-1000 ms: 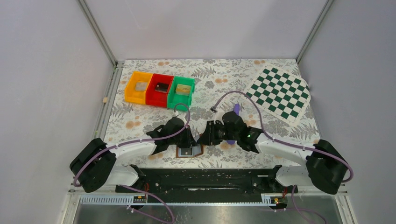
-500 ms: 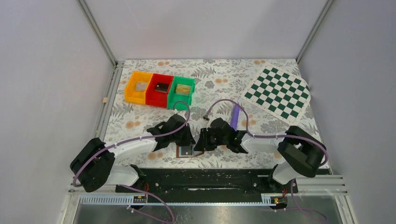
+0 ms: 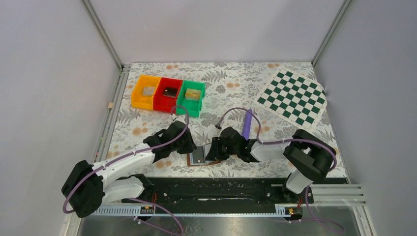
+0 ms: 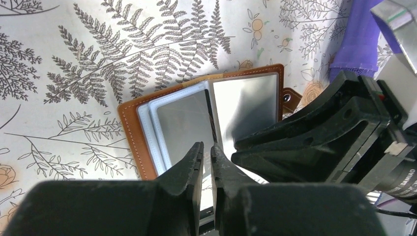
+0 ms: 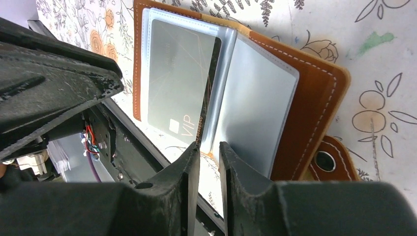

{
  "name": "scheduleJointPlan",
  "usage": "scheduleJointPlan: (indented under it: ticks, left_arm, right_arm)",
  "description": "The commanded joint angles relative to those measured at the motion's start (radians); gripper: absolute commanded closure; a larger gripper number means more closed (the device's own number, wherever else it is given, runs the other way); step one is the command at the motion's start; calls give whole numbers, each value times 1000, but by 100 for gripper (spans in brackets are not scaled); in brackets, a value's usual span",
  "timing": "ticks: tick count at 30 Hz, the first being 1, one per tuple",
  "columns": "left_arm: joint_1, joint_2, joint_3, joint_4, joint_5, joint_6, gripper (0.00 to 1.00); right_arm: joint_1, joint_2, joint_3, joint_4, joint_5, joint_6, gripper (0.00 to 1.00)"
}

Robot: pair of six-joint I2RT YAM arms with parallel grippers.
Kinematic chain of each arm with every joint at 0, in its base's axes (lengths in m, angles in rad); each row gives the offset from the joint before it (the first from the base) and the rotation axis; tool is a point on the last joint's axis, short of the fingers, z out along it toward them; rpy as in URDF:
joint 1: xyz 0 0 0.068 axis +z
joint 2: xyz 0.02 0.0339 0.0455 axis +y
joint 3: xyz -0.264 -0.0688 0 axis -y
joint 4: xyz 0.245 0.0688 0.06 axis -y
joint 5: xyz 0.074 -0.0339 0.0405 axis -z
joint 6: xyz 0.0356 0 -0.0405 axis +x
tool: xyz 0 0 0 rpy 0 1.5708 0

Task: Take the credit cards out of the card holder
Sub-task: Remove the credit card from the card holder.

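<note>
The brown card holder (image 3: 198, 157) lies open on the floral table near the front edge, its pale sleeves up. In the right wrist view the holder (image 5: 314, 93) shows a grey card marked VIP (image 5: 177, 83) sticking partly out of a sleeve. My right gripper (image 5: 209, 147) is just to the right of that card, jaws a narrow gap apart with nothing between them. My left gripper (image 4: 206, 150) hovers over the holder's (image 4: 133, 132) left half, jaws almost together and empty. From above, the left gripper (image 3: 189, 145) and right gripper (image 3: 212, 150) flank the holder.
Orange (image 3: 145, 92), red (image 3: 168, 93) and green (image 3: 192, 96) bins stand at the back left, each with something in it. A chessboard mat (image 3: 293, 98) lies at the back right. A purple stick (image 3: 247, 125) lies behind the right gripper. The black base rail runs just in front of the holder.
The left gripper has drawn back to the left, uncovering more of the holder. The right arm has folded lower, and its gripper has come down at the holder's right edge.
</note>
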Motion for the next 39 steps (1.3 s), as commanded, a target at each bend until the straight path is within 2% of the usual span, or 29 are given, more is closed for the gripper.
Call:
scheduleJointPlan:
  ticks: [1, 9, 27, 32, 36, 39]
  left_arm:
    - [4, -40, -67, 66, 4, -3, 90]
    - [5, 9, -109, 100, 9, 4, 96]
    - [6, 47, -169, 141, 11, -8, 97]
    - [5, 42, -178, 142, 11, -11, 97]
    - [5, 36, -184, 142, 11, -13, 98]
    - [6, 37, -188, 143, 10, -15, 98]
  right_arm:
    - [-6, 21, -1, 86, -18, 14, 71]
    - [-33, 50, -11, 162, -62, 27, 70]
    - [-44, 114, 15, 195, -98, 46, 69]
    - [-56, 137, -5, 284, -133, 92, 69]
    - [-76, 172, -34, 410, -174, 145, 74]
    - [-85, 184, -46, 453, -187, 160, 87]
